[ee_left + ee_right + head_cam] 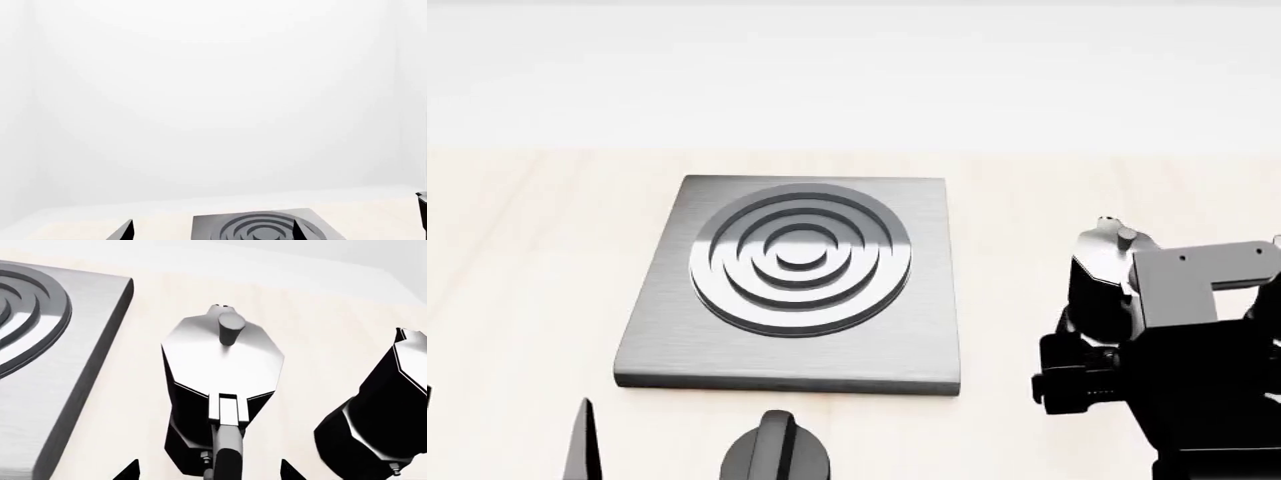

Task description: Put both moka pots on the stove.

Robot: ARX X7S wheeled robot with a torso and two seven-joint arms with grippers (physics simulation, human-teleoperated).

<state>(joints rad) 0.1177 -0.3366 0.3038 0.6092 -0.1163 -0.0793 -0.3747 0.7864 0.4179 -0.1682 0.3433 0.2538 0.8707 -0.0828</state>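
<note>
Pale wood surface point(534, 250) under a white backdrop carries the stove point(807, 345), burner bare. Both moka pots stand off the slab at its 3 o'clock: the nearer pot point(223, 390) lies between the right gripper's point(210, 471) spread, empty fingers, the second pot point(377, 420) just beside. Left gripper point(213, 231) hangs spread too. Rigid, glossy, probably slippery; the narrow waist or handle point(225, 440) looks the safest hold.

We see bright, even, diffuse light with almost no cast shadows on the pale bench point(534, 260). The renders are sharp, without blur. Soft highlights glaze the stove point(807, 300) and a moka pot's silvery lid point(223, 360).
</note>
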